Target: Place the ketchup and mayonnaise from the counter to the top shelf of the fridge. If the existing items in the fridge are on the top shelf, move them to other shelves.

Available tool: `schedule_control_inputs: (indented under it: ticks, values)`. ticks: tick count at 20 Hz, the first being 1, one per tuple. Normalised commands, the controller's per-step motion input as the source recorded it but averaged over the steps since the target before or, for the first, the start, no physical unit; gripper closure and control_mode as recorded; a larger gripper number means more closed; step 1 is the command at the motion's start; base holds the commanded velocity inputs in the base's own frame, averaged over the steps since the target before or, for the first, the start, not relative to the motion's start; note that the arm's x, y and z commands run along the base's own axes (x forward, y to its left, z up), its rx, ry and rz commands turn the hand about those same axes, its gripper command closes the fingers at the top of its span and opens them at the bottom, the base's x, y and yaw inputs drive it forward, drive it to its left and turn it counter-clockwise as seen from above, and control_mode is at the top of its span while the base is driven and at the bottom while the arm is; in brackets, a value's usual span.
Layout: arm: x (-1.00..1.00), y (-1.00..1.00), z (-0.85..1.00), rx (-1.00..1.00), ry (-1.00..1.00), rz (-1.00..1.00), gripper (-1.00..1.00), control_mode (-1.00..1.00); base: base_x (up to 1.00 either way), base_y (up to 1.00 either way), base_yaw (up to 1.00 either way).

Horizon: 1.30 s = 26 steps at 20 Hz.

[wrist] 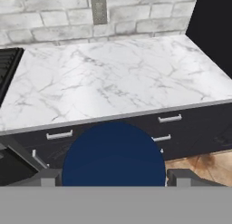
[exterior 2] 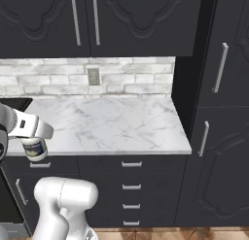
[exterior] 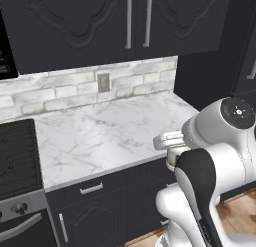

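Mayonnaise, squat white jar (exterior 2: 34,148) with dark blue lid (wrist: 113,155), held off the counter.
Gripper (wrist: 113,177) jaws pinch it, before white marble counter (exterior 2: 112,125) edge.

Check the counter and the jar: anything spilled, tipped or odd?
Nothing stands out. The mayonnaise jar sits upright between the claw fingers, off the counter at its front edge, blue lid up. No spill on the marble, and the drawers below are shut.

Marble counter (exterior: 110,136) (bare) beside stove (exterior: 17,158).
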Motion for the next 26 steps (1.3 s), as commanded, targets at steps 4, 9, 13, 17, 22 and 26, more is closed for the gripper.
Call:
schedule_control_inputs:
  ticks: [4,9,13,17,22,26]
  values:
    - [0.00,0.00,0.00,0.00,0.00,0.00,1.00,1.00,0.00,0.00,-0.01]
    - [0.00,0.00,0.00,0.00,0.00,0.00,1.00,1.00,-0.02,-0.04,-0.21]
    - [0.00,0.00,0.00,0.00,0.00,0.00,1.00,1.00,-0.07,-0.16,-0.35]
    - [0.00,0.00,0.00,0.00,0.00,0.00,1.00,1.00,-0.04,-0.21,-0.43]
    - [0.00,0.00,0.00,0.00,0.00,0.00,1.00,1.00,-0.01,-0.20,-0.53]
    - [0.00,0.00,0.00,0.00,0.00,0.00,1.00,1.00,0.02,-0.07,-0.60]
